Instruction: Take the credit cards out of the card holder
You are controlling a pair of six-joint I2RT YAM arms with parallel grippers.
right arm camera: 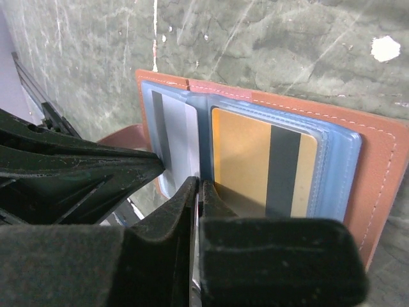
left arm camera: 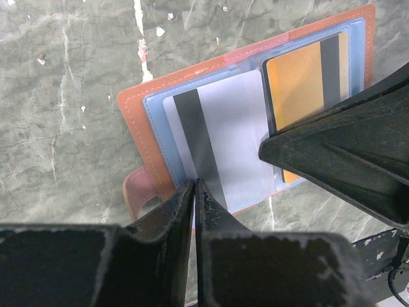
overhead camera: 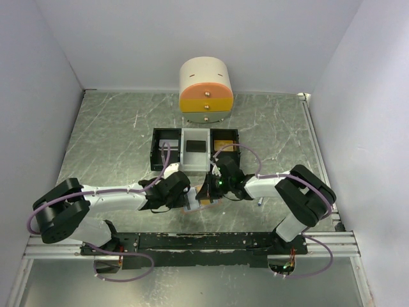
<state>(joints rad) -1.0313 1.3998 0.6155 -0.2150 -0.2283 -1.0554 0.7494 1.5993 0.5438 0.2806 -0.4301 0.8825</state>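
Observation:
The tan-brown card holder (left arm camera: 131, 105) lies open on the table, its light blue sleeves up; it also shows in the right wrist view (right arm camera: 383, 166) and the top view (overhead camera: 198, 206). A pale grey card with a dark stripe (left arm camera: 236, 115) sits in the left sleeve. An orange-gold card (left arm camera: 297, 77) sits in the right sleeve. My left gripper (left arm camera: 194, 182) is shut, its tips at the pale card's near edge. My right gripper (right arm camera: 199, 183) is shut, its tips at the fold beside the orange-gold card (right arm camera: 246, 153). The black card lies in the white middle tray.
Black-and-white compartment trays (overhead camera: 195, 148) stand just beyond the card holder. A cream and orange drawer box (overhead camera: 206, 93) stands at the back wall. Both arms meet over the card holder near the table's front middle.

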